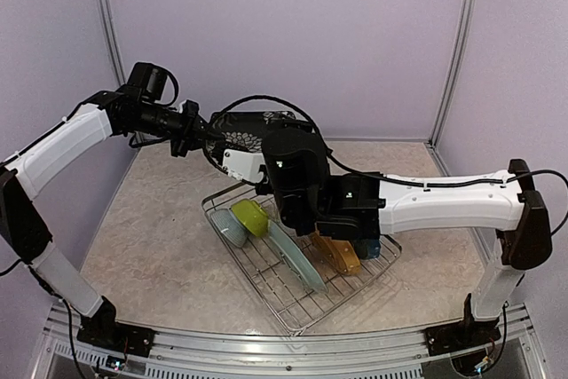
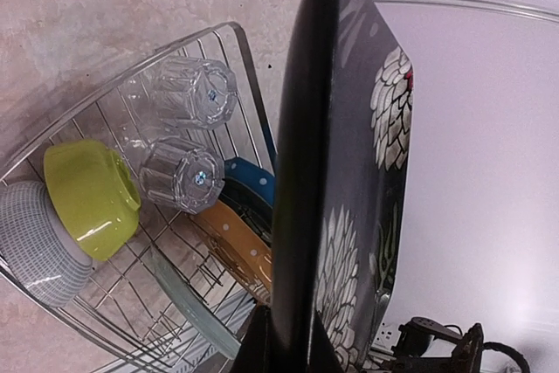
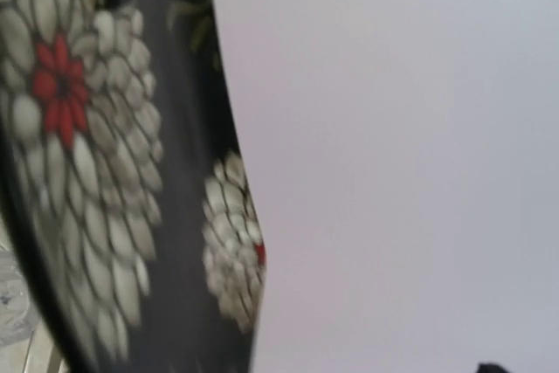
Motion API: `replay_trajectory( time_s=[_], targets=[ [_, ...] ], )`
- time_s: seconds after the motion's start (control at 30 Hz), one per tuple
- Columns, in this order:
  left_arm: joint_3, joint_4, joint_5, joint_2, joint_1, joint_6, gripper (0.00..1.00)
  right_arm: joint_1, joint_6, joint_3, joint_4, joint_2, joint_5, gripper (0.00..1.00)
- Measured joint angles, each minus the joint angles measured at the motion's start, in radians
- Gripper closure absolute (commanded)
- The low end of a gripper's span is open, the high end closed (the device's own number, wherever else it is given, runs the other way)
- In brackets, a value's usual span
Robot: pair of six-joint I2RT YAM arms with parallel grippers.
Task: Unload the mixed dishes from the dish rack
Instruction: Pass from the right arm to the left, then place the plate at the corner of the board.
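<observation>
My left gripper [image 1: 197, 136] is shut on the edge of the black square plate [image 1: 257, 130] with white flowers and holds it upright above the back of the dish rack [image 1: 253, 281]. In the left wrist view my gripper [image 2: 288, 338] clamps the plate's [image 2: 349, 172] lower edge. The rack [image 2: 240, 50] holds a lime bowl [image 2: 92, 198], a pale-blue bowl [image 2: 35, 233], a teal plate [image 2: 175, 290], an orange dotted plate [image 2: 236, 246], a blue dotted plate [image 2: 249, 183] and two clear glasses [image 2: 183, 93]. My right gripper [image 1: 253, 166] is raised beside the plate [image 3: 96, 172]; its fingers do not show.
The right arm [image 1: 426, 201] stretches across the rack and hides the glasses from above. Lavender walls enclose the beige table [image 1: 151, 246]. The lime bowl [image 1: 251, 217] and pale-blue bowl [image 1: 229, 228] sit at the rack's left corner.
</observation>
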Motion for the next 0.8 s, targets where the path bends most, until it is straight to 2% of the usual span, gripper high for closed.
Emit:
replay_trajectory(
  time_s=[0.23, 0.43, 0.8],
  targets=[
    [-0.032, 0.015, -0.05, -0.017, 0.122, -0.022, 1.0, 0.001, 0.098, 0.005, -0.065, -0.049, -0.017, 0.02],
    [-0.09, 0.04, -0.1, -0.044, 0.256, -0.025, 1.0, 0.001, 0.249, 0.046, -0.211, -0.072, -0.032, 0.02],
    [-0.285, 0.092, -0.211, -0.169, 0.543, -0.002, 1.0, 0.001, 0.574, 0.079, -0.508, -0.155, -0.059, 0.03]
  ],
)
